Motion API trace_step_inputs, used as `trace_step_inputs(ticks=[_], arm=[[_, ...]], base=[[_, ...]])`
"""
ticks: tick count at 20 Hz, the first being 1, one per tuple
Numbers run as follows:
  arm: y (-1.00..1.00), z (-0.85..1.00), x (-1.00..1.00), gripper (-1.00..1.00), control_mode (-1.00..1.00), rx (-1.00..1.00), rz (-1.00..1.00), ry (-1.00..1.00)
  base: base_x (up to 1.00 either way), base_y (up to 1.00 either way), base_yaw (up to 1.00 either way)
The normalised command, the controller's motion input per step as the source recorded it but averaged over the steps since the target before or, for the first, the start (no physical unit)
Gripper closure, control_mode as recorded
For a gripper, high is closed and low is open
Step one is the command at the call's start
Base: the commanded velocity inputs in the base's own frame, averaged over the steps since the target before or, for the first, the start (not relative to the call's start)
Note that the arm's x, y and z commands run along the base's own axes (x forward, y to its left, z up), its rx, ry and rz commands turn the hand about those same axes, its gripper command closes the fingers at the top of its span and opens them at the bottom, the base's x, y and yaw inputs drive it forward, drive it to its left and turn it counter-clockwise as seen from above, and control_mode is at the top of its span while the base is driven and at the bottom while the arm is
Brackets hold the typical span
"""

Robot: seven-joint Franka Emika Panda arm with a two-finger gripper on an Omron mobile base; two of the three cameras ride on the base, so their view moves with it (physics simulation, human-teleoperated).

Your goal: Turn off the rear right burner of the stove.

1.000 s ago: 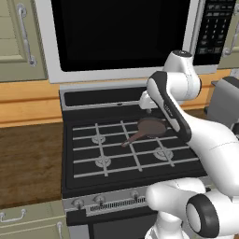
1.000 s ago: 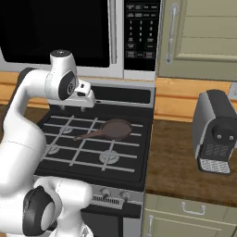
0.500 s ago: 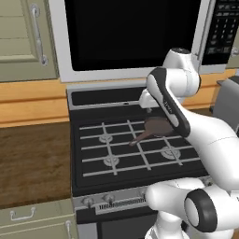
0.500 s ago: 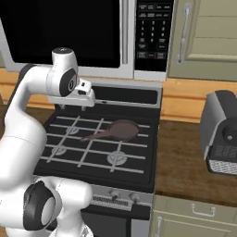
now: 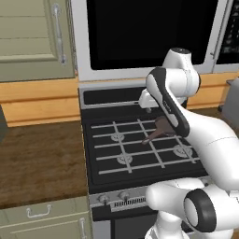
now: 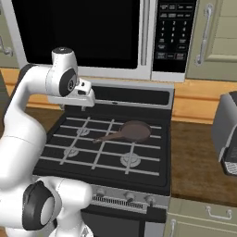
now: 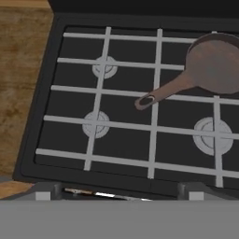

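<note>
Stove [image 7: 56, 56] grate: empty skillet [image 7: 214, 63] over rear right burner; gripper [image 6: 85, 107] state unclear.

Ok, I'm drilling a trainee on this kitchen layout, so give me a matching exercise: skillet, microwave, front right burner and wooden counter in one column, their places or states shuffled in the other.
1 skillet
2 microwave
3 front right burner
4 wooden counter

a grey ring with nothing on it
b mounted above the stove
c sitting on the stove's rear right
d flanking the stove

Pairs: 1-c, 2-b, 3-a, 4-d.
</note>
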Motion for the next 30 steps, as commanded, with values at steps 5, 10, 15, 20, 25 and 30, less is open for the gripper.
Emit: trace_step_inputs(ticks=[5,10,15,20,25,30], arm=[[0.0,0.0,0.0,-1.0,1.0,0.0,0.0,0.0],[0.0,0.0,0.0,-1.0,1.0,0.0,0.0,0.0],[0.0,0.0,0.0,-1.0,-1.0,0.0,0.0,0.0],[-0.07,0.0,-0.04,-1.0,-1.0,0.02,0.0,0.0],[-0.62,-0.06,-0.63,-1.0,-1.0,0.2,-0.11,-0.06],[-1.0,-0.21,-1.0,-1.0,-1.0,0.38,-0.22,-0.19]], base=[[0.0,0.42,0.0],[0.0,0.41,0.0],[0.0,0.12,-0.01],[0.0,0.0,0.0],[0.0,0.0,0.0],[0.0,0.0,0.0]])
